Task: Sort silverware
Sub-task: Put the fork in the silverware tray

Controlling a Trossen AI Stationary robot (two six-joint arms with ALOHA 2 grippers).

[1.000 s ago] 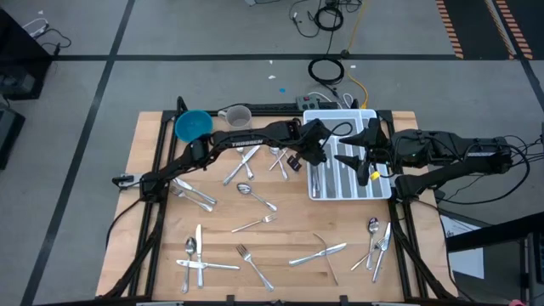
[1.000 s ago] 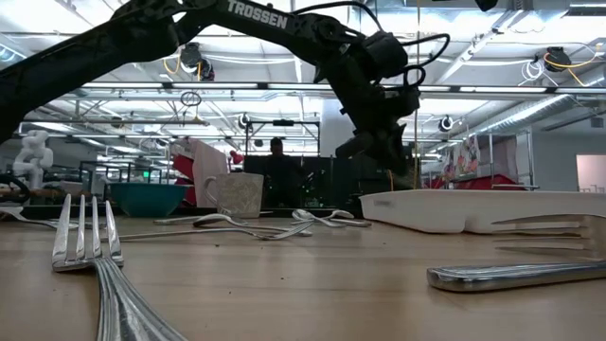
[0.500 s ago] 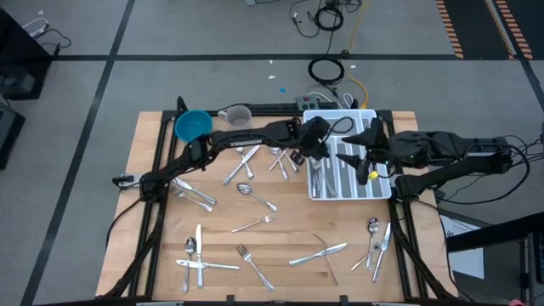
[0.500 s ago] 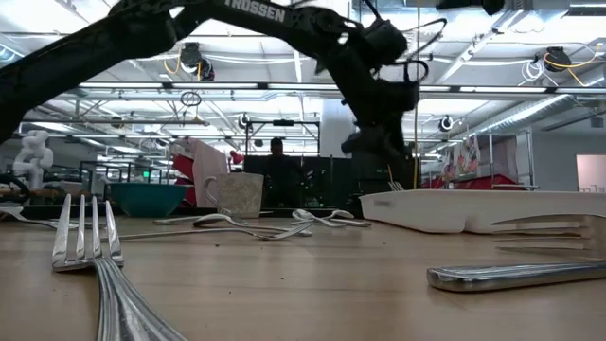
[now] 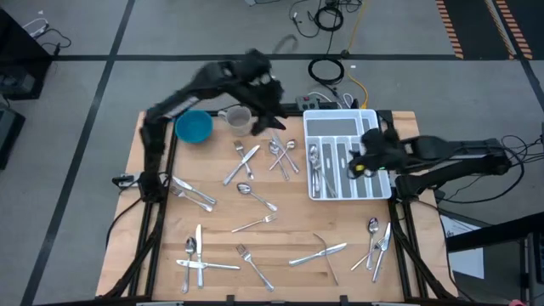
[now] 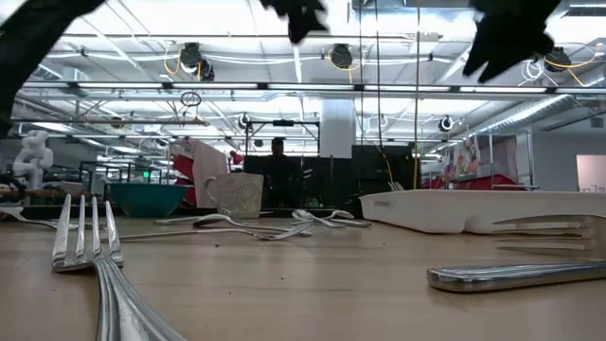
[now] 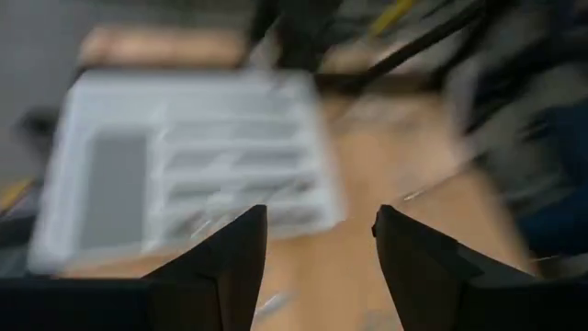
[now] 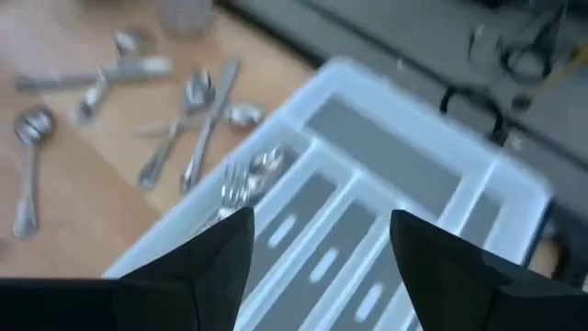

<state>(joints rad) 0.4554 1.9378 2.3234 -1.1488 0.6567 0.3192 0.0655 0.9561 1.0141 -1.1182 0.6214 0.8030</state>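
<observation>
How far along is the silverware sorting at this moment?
Early stage. A few shiny metal utensils lie in the white compartmented tray. Nothing is in hand: the left gripper, raised near the clear cup, and the right gripper, over the tray, are both open and empty. Most of the forks, spoons and knives lie scattered on the wooden table.

The left hand (image 5: pixel 270 106) is smeared by motion in the high view. The tray (image 7: pixel 184 165) is a blur in the left wrist view. The right arm hides part of the tray's (image 5: pixel 327 123) right side.
</observation>
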